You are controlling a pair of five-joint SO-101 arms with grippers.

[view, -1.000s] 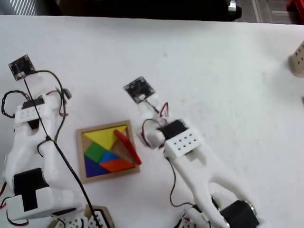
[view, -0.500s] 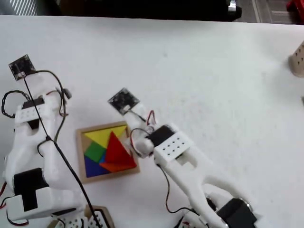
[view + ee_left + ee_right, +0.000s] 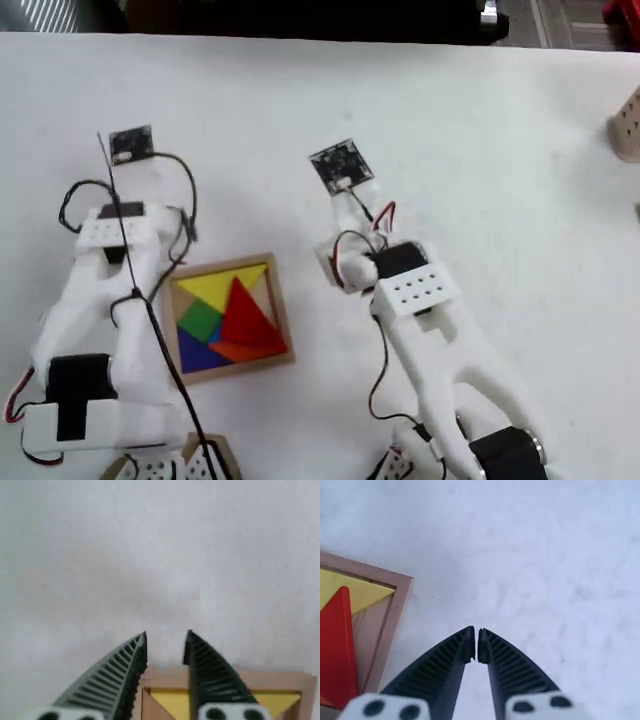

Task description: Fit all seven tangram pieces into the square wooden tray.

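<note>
- Right hand [image 3: 475, 645]: fingers drawn almost together with nothing between them. It hangs over bare counter [image 3: 450, 130], just off the corner of the square wooden tray [image 3: 283, 310]. Judged to be standing clear so the tray is unobstructed.
- Left hand [image 3: 166, 640]: fingers parted by a narrow gap and empty, tips just past the tray rim on the side away from the right hand. Likewise judged clear of the work.
- Tray: lies flat on the counter between the two hands, near both.
- Red triangle [image 3: 245, 315]: inside the tray, on the right hand's side and touching the yellow triangle [image 3: 215, 288].
- Green piece [image 3: 200, 320], blue piece [image 3: 195, 352] and orange piece [image 3: 250, 350] lie inside, toward the left hand and the arm bases.
- Bare wood shows between the red triangle and the rim nearest the right hand. Five colours can be told apart, so seven seated pieces cannot be confirmed.
</note>
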